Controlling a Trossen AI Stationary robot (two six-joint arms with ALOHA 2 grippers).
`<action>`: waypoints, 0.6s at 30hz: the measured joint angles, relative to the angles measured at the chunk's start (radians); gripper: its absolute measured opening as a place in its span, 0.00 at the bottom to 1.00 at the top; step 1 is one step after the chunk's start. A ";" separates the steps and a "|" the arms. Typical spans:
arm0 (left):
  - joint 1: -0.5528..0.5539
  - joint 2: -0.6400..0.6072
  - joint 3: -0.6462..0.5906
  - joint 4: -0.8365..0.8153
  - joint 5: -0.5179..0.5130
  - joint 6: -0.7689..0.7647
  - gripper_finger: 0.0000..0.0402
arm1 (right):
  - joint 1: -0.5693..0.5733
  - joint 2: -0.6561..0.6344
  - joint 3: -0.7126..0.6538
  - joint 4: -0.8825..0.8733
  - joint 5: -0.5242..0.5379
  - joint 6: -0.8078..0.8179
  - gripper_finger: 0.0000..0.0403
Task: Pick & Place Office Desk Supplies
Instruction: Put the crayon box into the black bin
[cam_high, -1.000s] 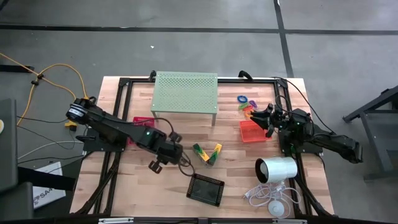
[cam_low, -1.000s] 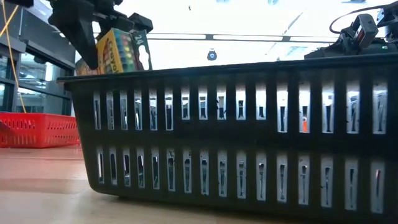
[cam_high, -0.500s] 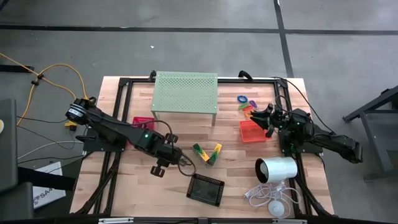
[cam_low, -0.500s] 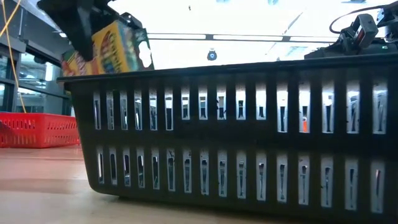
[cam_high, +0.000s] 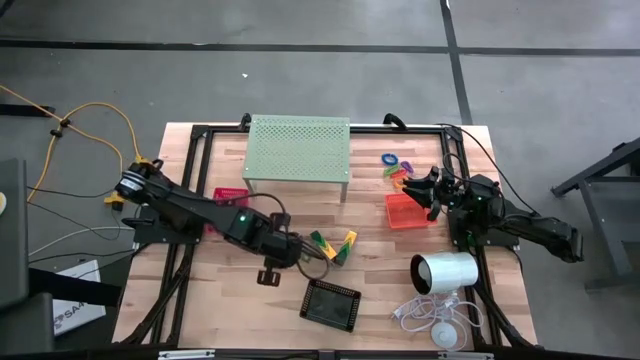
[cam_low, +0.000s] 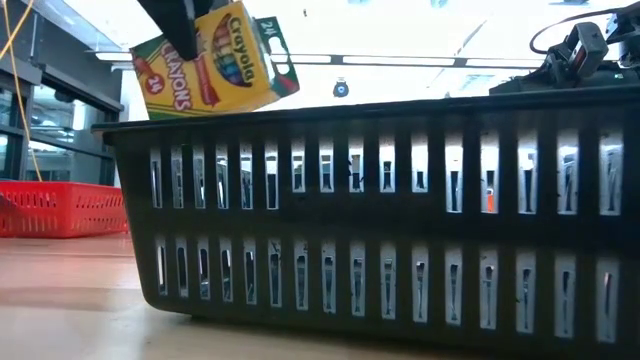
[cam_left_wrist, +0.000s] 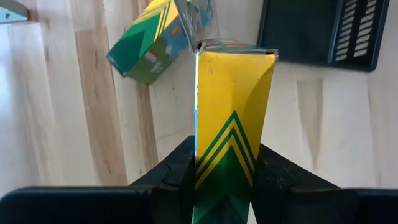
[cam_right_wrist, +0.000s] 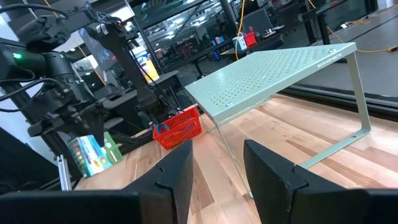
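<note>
crayon box (cam_left_wrist: 231, 118) clamped upright in my left gripper (cam_left_wrist: 224, 177), raised just left of the black tray (cam_high: 331, 304). risk: narrow hold; box may pivot, snag the tray rim. my right gripper (cam_right_wrist: 216, 163) waits open, empty, by the orange tray (cam_high: 408, 212).

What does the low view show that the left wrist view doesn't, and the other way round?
Only the low view: the printed face of the crayon box raised above the rim of the black mesh tray, and a red tray off to one side. Only the left wrist view: the left pincer shut on the crayon box's yellow-and-green end, a second crayon box lying on the wooden table, and the black tray's open top. Both share: the held crayon box and the black tray.
</note>
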 joint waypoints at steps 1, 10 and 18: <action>0.000 0.014 0.016 -0.005 0.002 -0.002 0.25 | 0.000 0.000 0.000 0.000 0.000 0.000 0.32; -0.037 0.126 0.151 -0.017 0.005 -0.032 0.25 | 0.000 0.000 0.000 0.000 0.000 0.000 0.32; -0.079 0.231 0.273 -0.020 0.029 -0.073 0.25 | 0.000 0.000 0.000 0.000 0.000 0.000 0.32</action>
